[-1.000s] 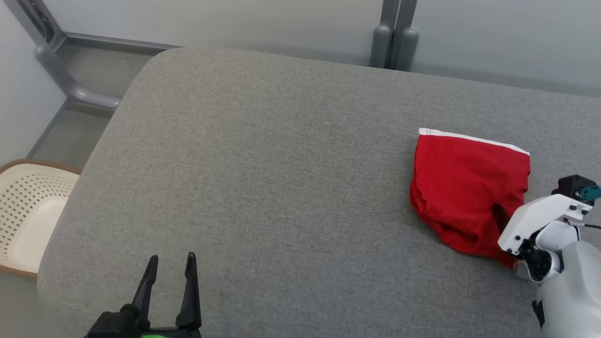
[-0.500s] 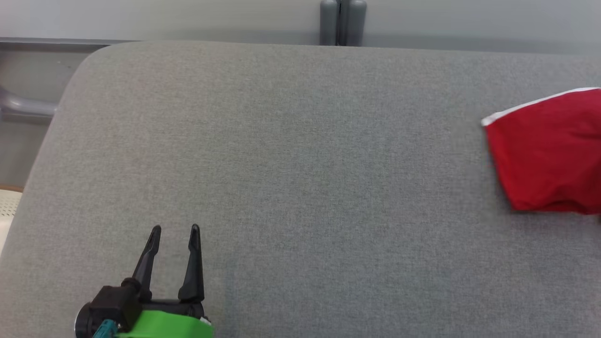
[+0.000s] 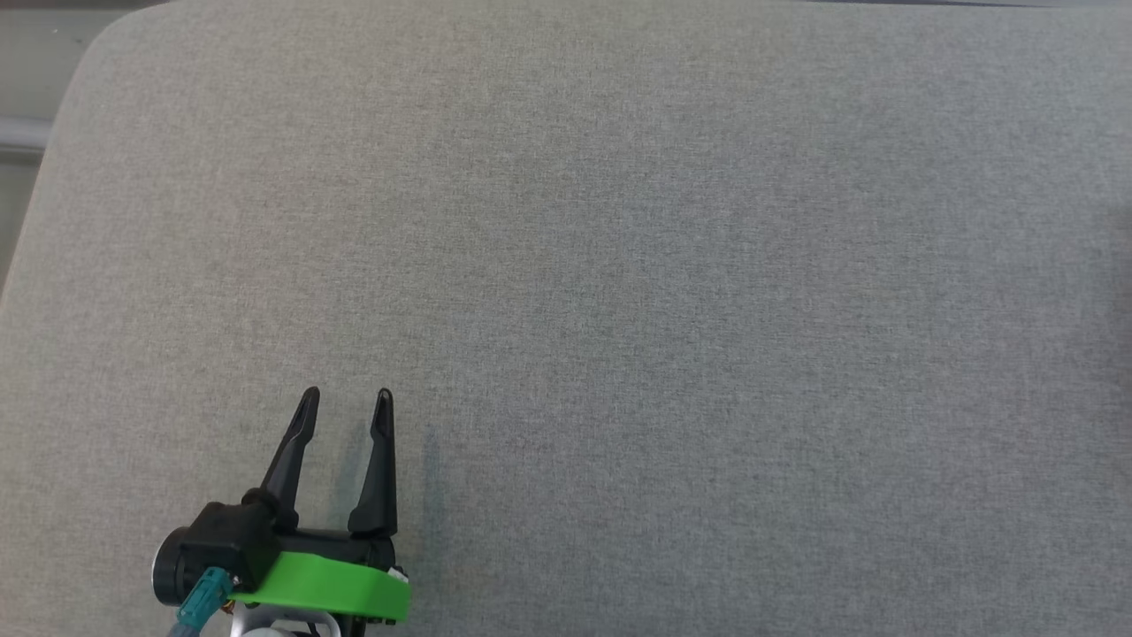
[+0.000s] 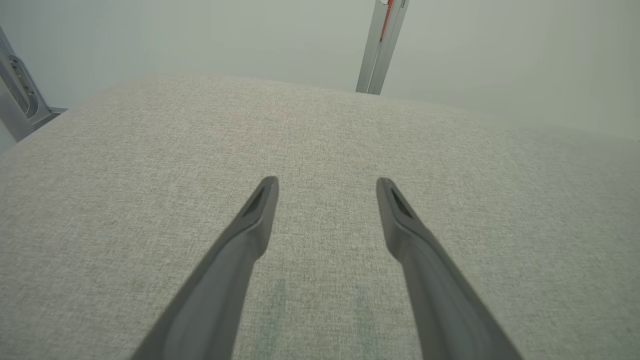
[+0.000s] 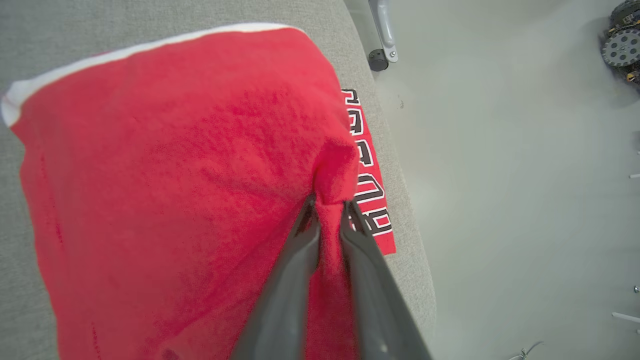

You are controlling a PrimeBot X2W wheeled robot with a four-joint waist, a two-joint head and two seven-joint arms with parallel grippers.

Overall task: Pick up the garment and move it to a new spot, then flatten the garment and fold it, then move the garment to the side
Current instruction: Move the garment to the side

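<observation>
The right gripper (image 5: 327, 205) has its jaws clenched on a raised fold of the red garment (image 5: 175, 175) at the cushion (image 5: 20, 310) edge. The cloth looks soft, light and limp, so it should drape. The left gripper (image 3: 346, 395) has its jaws released over the cushion's bare middle.

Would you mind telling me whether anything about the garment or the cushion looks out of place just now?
The red garment lies bunched rather than flat, its lettered part right by the edge of the grey cushion, beside the floor. The right gripper pinches a raised fold of it. Otherwise nothing stands out.
</observation>
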